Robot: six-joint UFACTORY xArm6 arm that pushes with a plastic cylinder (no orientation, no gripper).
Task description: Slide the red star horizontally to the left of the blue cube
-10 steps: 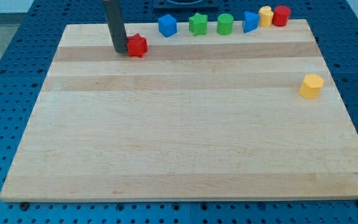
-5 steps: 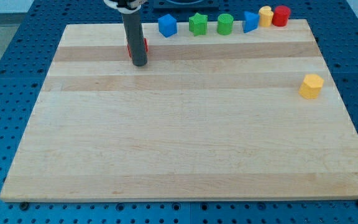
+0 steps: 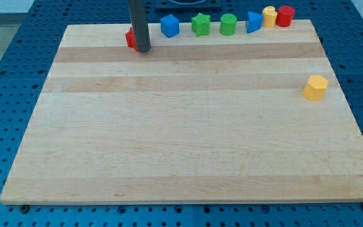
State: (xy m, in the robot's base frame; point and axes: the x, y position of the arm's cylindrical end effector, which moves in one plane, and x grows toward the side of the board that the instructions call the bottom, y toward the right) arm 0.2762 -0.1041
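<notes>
The red star (image 3: 130, 39) sits near the board's top edge, mostly hidden behind the dark rod; only its left part shows. The blue cube (image 3: 169, 25) stands to its right at the top edge, a short gap away and slightly higher in the view. My tip (image 3: 143, 49) rests on the board just below and right of the red star, touching or nearly touching it.
Along the top edge to the right of the blue cube stand a green star (image 3: 200, 24), a green cylinder (image 3: 228, 24), a blue triangular block (image 3: 253, 22), a yellow block (image 3: 269, 16) and a red cylinder (image 3: 285, 16). A yellow hexagonal block (image 3: 316, 87) sits near the right edge.
My tip went from the star's left side round to below it, then moved up the view. The red star has slid up and slightly left, toward the top edge.
</notes>
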